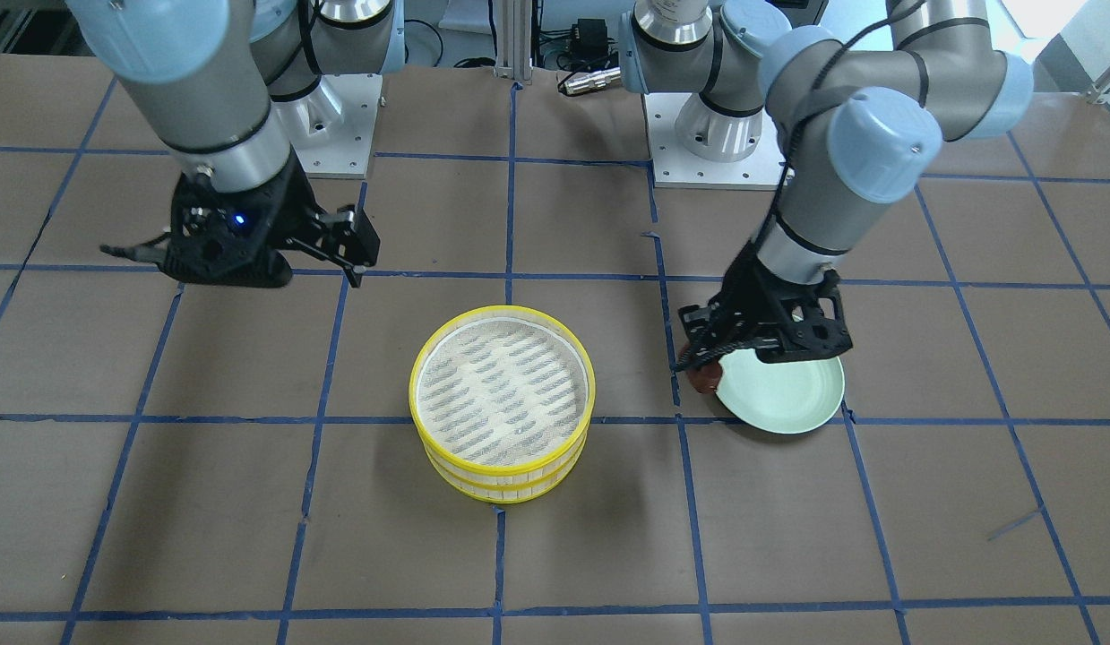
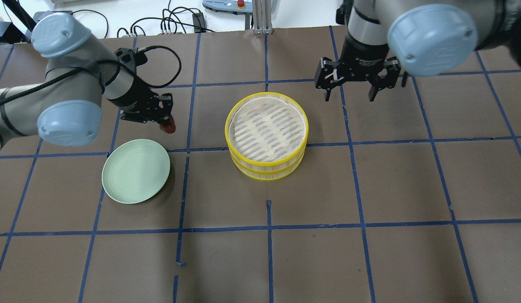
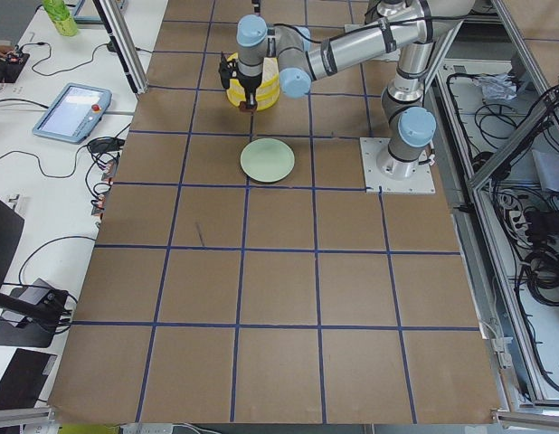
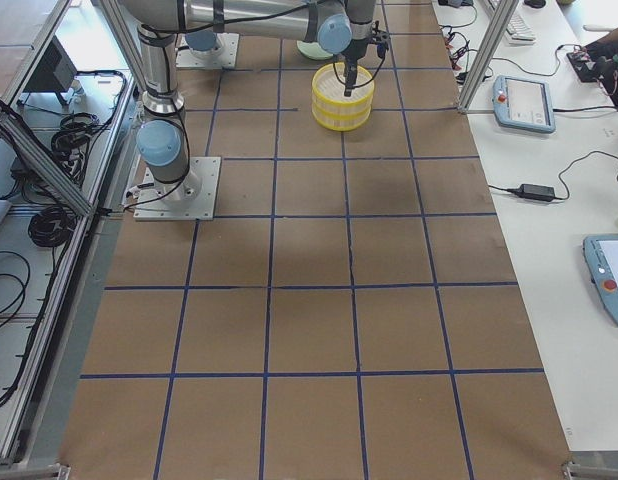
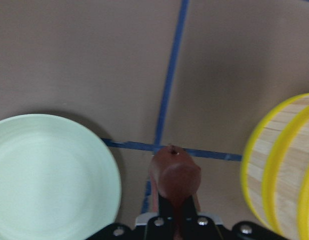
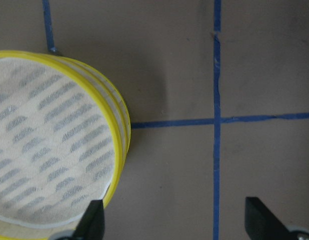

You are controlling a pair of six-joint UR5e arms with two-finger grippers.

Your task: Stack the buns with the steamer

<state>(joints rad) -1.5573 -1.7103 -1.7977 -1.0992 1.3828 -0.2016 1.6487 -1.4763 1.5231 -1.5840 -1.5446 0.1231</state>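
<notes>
My left gripper (image 2: 167, 125) is shut on the dark reddish-brown bun (image 2: 169, 126), held above the table between the pale green plate (image 2: 136, 171) and the yellow steamer (image 2: 266, 134). The bun shows in the left wrist view (image 5: 175, 176) and in the front view (image 1: 703, 377) at the plate's edge (image 1: 787, 399). The steamer (image 1: 502, 412) is two stacked tiers with a patterned liner on top and nothing on it. My right gripper (image 2: 351, 89) is open and empty, hovering beyond the steamer's right side. The white bun is not in view.
The plate is empty. Blue tape lines grid the brown table. The arm bases (image 1: 711, 134) stand at the robot side. Cables and a pendant (image 3: 72, 111) lie off the table's far edge.
</notes>
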